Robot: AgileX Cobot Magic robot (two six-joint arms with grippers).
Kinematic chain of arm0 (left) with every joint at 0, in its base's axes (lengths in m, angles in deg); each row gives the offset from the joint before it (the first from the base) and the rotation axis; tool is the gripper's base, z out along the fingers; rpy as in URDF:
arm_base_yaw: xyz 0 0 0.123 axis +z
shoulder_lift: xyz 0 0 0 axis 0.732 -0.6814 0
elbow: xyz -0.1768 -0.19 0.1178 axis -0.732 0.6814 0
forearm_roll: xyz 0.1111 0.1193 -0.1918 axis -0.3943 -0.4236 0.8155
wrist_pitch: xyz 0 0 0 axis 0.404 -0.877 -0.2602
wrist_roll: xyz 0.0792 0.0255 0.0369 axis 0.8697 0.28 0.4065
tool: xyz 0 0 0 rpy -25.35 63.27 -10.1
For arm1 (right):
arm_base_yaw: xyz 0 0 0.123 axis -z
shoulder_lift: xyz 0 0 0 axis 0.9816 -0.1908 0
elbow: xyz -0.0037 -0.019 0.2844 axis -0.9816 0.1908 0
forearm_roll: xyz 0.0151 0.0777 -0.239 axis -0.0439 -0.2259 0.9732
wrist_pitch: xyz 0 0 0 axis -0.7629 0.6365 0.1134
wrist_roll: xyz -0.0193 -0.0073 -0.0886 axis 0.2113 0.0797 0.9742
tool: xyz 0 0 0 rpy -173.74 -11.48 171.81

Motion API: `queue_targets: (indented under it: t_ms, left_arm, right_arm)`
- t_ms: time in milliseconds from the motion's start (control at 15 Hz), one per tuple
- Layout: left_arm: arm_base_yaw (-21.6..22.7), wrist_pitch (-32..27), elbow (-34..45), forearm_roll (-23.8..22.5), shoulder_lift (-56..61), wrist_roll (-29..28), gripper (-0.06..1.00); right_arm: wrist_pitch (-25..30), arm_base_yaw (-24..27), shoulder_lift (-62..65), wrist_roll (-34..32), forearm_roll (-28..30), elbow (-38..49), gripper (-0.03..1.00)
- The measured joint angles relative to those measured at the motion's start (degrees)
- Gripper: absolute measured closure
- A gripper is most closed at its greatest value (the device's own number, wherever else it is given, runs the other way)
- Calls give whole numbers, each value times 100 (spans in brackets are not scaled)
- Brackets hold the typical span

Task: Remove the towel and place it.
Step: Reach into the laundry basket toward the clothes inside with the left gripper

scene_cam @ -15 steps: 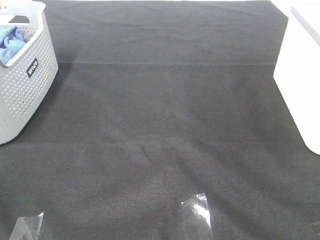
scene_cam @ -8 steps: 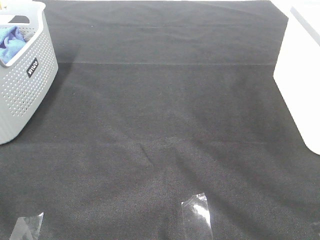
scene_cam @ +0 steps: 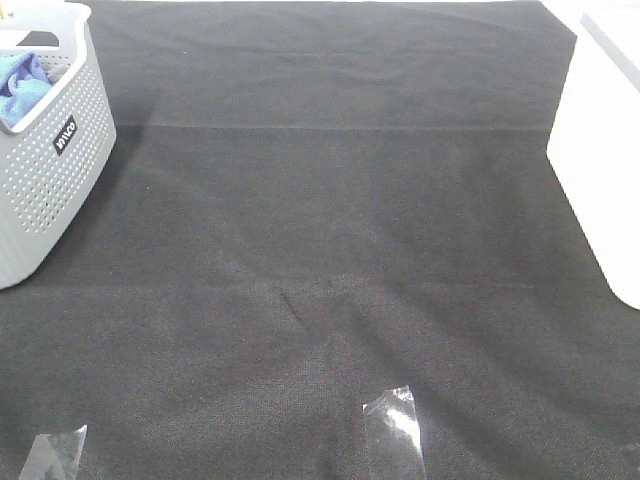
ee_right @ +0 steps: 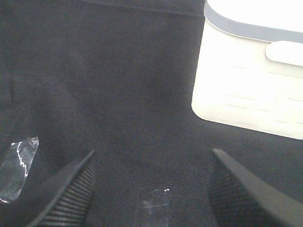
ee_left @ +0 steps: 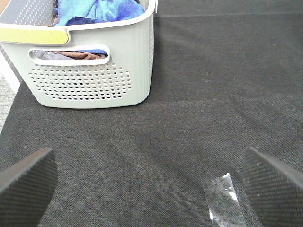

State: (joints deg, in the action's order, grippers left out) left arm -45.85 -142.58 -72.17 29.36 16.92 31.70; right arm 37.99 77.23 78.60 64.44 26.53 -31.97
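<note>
So the towel [ee_left: 99,9] was sitting bunched up inside the grey perforated basket [ee_left: 94,80], over at the far left corner of the black table cloth [scene_cam: 330,250], with some brownish fabric under it showing through the handle slot. Left gripper [ee_left: 150,189] faced the basket with its jaws spread wide and nothing between them. Right gripper [ee_right: 154,189] was parted and empty too, over the cloth near a white bin [ee_right: 246,94]. A couple of clear tape strips [scene_cam: 395,430] were stuck along the near edge.
</note>
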Motion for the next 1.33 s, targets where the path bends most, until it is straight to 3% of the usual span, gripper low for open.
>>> queue_targets:
  t_ms: [933,1133,1333]
  left_arm:
    - [0,-11,-57,6,-40,34,-4]
    - [0,-143,-596,11,-968,636,-4]
    - [0,-206,-1409,40,-2515,1736,-4]
  right_arm:
    - [0,0,0,0,0,0,33]
    - [0,0,0,0,0,0,33]
    - [0,0,0,0,0,0,33]
